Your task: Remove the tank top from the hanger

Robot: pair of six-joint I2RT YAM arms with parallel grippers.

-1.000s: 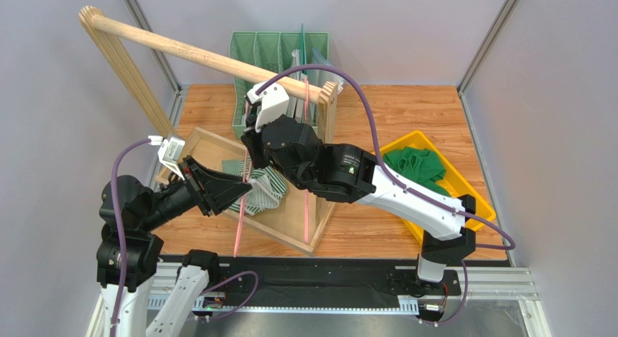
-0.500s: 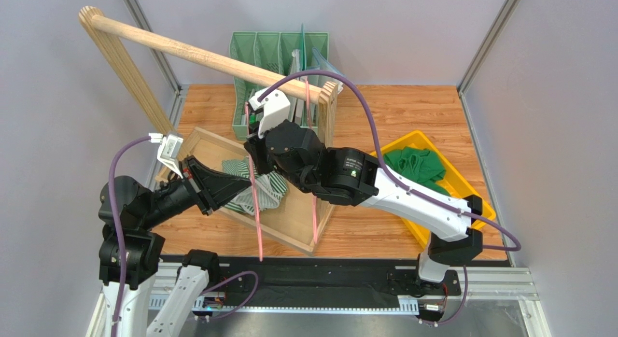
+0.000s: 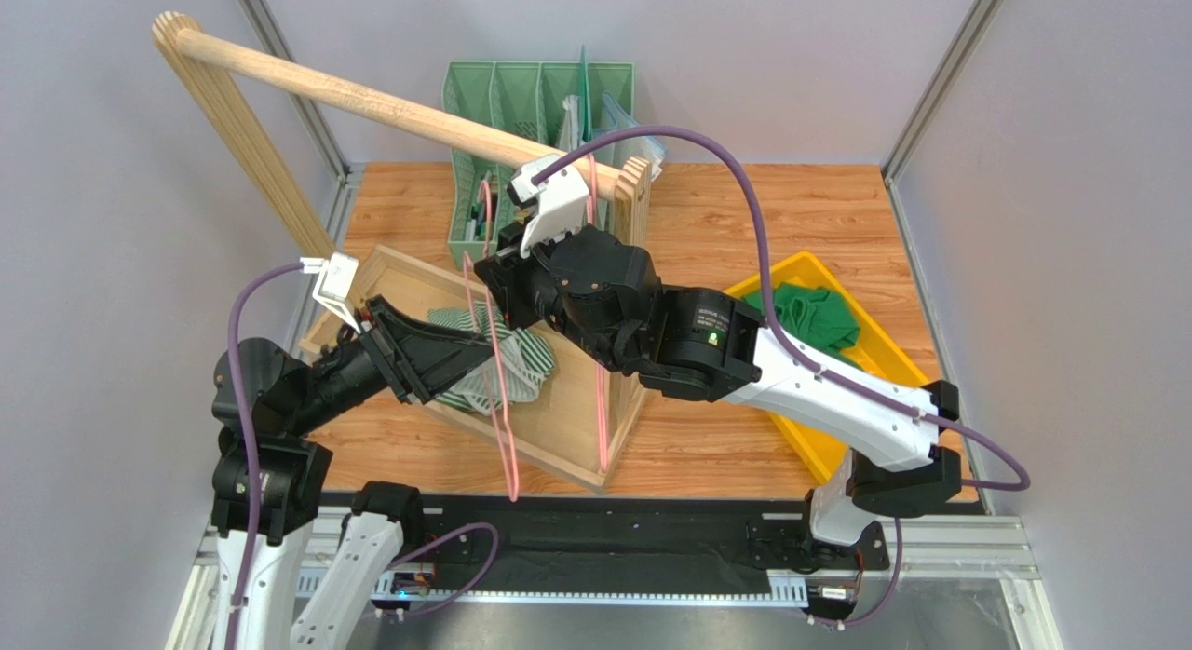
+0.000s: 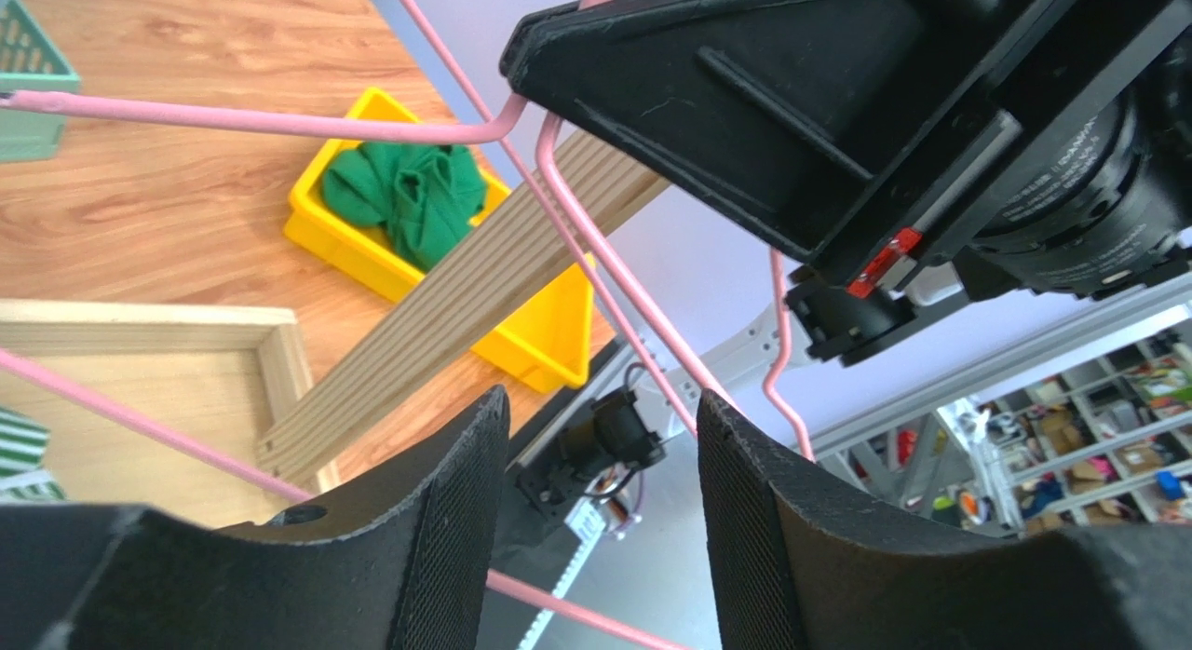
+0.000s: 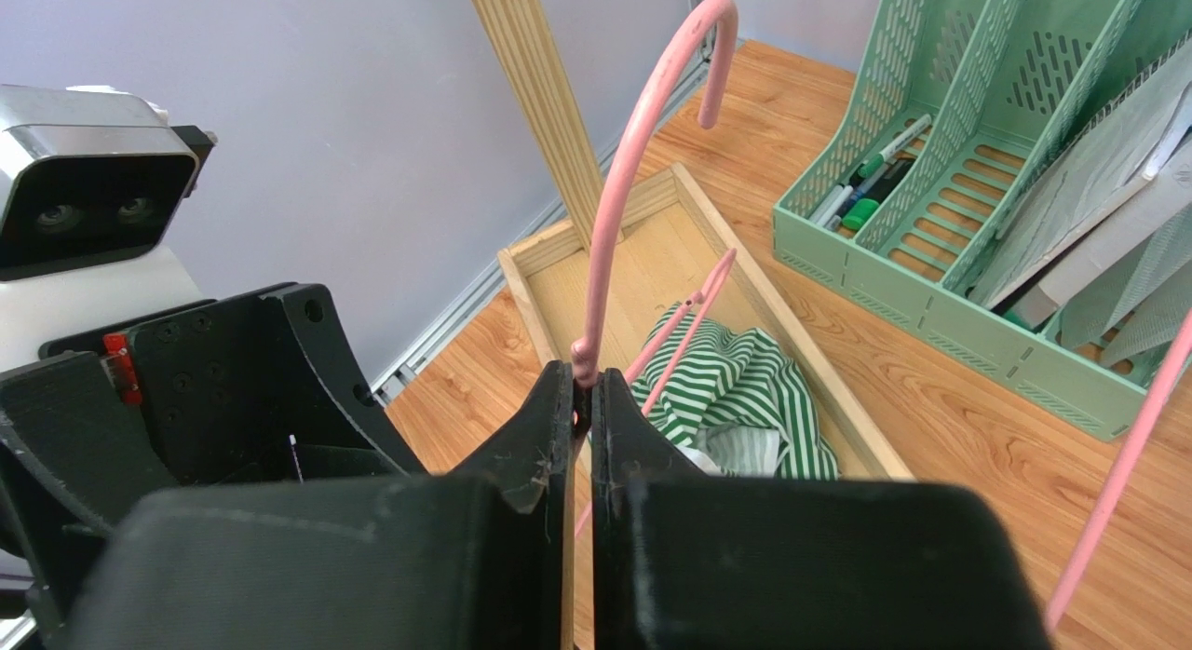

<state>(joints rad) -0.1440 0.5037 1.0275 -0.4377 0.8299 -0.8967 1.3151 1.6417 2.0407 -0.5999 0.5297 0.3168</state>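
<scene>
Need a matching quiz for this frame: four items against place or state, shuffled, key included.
Items
1. pink wire hanger
2. green-and-white striped tank top
3. dark green cloth
4. left gripper

Place or state
A. in the yellow plastic bin
B. open
C. clamped in the right gripper
D. lying in the shallow wooden tray

Pairs: 1-C, 2-D, 3-A, 4-B

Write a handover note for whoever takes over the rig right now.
Right gripper: shut on the neck of the pink hanger, which is held raised.
Left gripper: open, empty, high above the striped tank top.
The top lies bunched in the wooden tray. The hanger is held well above it, so it is free.
Left to do: nothing more to take off the hanger.
</scene>
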